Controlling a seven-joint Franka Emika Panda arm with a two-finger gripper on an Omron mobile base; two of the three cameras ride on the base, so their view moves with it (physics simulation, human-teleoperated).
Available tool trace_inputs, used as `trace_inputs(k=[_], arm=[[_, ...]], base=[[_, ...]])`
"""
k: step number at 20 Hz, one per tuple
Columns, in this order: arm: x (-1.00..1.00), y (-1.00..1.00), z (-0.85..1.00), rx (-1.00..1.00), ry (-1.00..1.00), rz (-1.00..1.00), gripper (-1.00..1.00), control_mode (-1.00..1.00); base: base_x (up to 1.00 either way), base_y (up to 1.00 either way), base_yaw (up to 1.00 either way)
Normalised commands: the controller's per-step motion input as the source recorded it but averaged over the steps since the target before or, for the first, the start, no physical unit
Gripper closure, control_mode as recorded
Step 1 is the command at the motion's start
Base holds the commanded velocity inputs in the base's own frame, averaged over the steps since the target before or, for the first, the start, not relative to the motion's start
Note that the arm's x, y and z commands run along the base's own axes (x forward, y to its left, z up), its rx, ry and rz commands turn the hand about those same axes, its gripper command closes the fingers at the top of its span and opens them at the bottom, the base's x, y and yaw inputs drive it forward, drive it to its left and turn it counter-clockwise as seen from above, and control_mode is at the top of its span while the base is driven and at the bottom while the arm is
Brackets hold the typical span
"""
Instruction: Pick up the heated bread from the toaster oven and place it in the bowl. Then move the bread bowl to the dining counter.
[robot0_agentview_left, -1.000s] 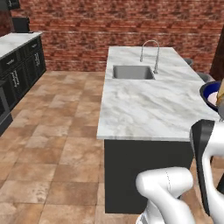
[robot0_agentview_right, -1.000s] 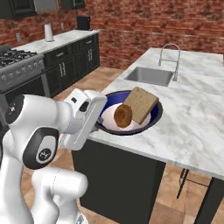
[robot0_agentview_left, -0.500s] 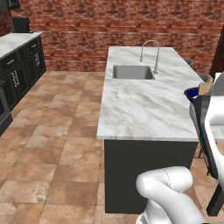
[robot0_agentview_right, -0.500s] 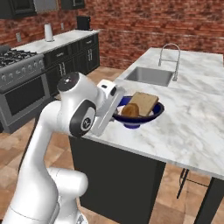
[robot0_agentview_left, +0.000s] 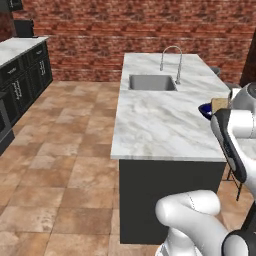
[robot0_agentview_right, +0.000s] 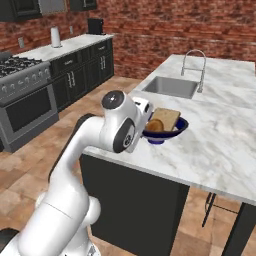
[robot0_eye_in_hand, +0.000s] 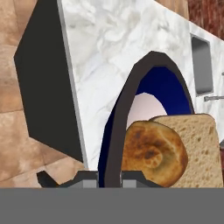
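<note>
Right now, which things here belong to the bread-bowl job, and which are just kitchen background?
Job:
- bowl, its rim pinched in the gripper
- round browned bread in it
- dining counter

Background:
- bread slice, also in the bowl
- sink
- faucet
- stove

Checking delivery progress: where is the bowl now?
In the right base view the bowl, carrying bread, is over the dining counter edge, near the sink.

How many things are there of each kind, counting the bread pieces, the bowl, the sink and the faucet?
Bread: 2, a round browned piece and a square slice
Bowl: 1
Sink: 1
Faucet: 1
Total: 5
</note>
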Motion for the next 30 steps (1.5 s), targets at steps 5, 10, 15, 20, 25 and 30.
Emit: trace_inputs(k=[5,10,15,20,25,30], arm=[[0.93,-0.23,-0.41,0.0,0.0,0.09,1.0,-1.0],[0.88,-0.16,-0.39,0.0,0.0,0.07,1.0,-1.0],[0.78,-0.1,-0.36,0.0,0.0,0.06,1.0,-1.0],[0.5,-0.07,-0.33,0.0,0.01,0.12,1.0,-1.0],[0.15,-0.04,-0.43,0.0,0.02,0.13,1.0,-1.0],[0.0,-0.03,-0.36,0.0,0.05,0.12,1.0,-1.0]], base=[[0.0,0.0,0.0],[0.0,0.0,0.0],[0.0,0.0,0.0],[0.0,0.0,0.0],[0.0,0.0,0.0],[0.0,0.0,0.0]])
